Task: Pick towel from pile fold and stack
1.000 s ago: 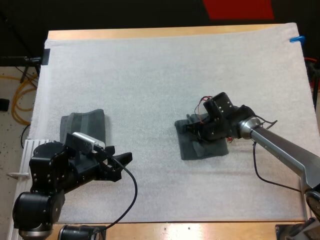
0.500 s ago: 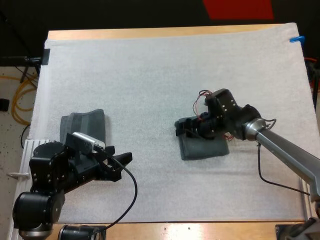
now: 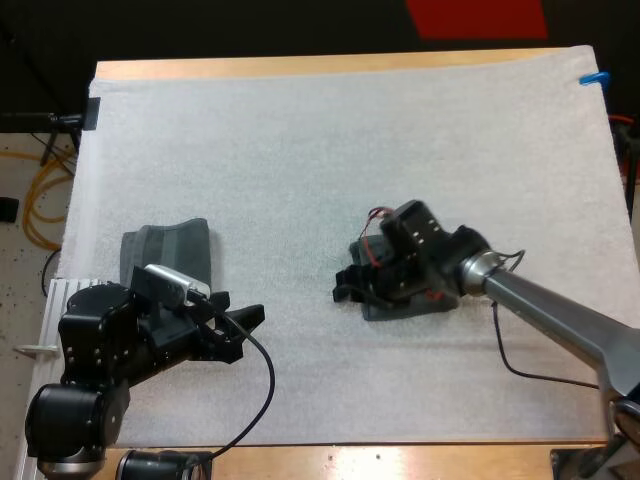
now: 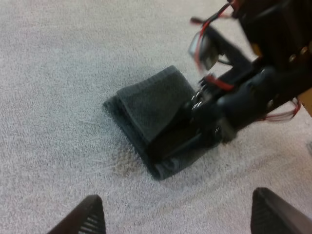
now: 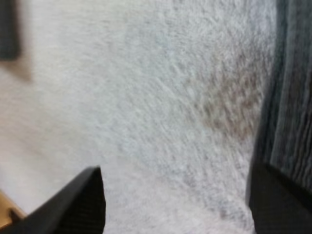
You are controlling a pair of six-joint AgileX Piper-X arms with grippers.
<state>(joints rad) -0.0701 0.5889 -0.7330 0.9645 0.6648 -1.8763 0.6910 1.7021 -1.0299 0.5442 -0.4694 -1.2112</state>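
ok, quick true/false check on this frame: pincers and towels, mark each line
1. The right pincer is at the edge of the folded towel in the middle of the mat. True.
2. The left pincer is shut on a towel. False: its fingers stand apart over bare mat and hold nothing.
3. A second towel lies near the left arm. True.
4. The two towels are stacked on each other. False: they lie well apart, with bare mat between them.
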